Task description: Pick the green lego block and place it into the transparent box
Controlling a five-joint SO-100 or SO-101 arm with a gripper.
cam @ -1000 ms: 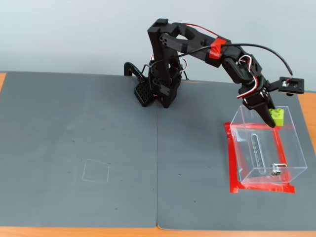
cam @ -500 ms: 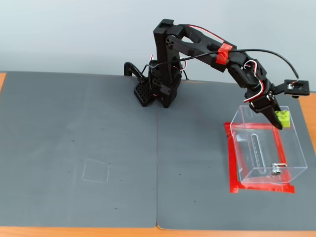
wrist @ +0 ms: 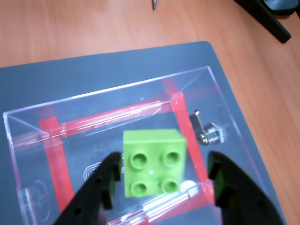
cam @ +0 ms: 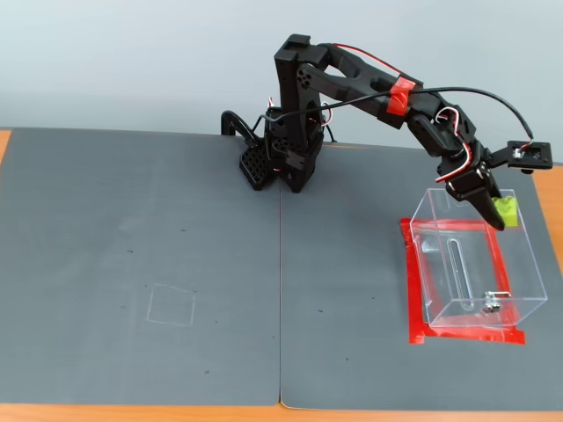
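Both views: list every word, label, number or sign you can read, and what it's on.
None can be read.
The green lego block shows plain studs, no visible lettering.
The transparent box bears only a metal latch.
The grey mat has a faint square outline, no text.

Fixed view: clear acrylic rectangular box [cam: 475,272] sits on dark grey mat [cam: 176,220], right of black arm base [cam: 277,158]. Small lime-green studded brick [cam: 506,209] above box's far end, btwn gripper [wrist: 161,180] fingers.

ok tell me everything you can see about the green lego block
The green lego block is a small square lime-green plastic brick, four round studs up. In the wrist view it sits between the open gripper fingers over the transparent box; whether a finger touches it is unclear. In the fixed view it shows at the box's far end.
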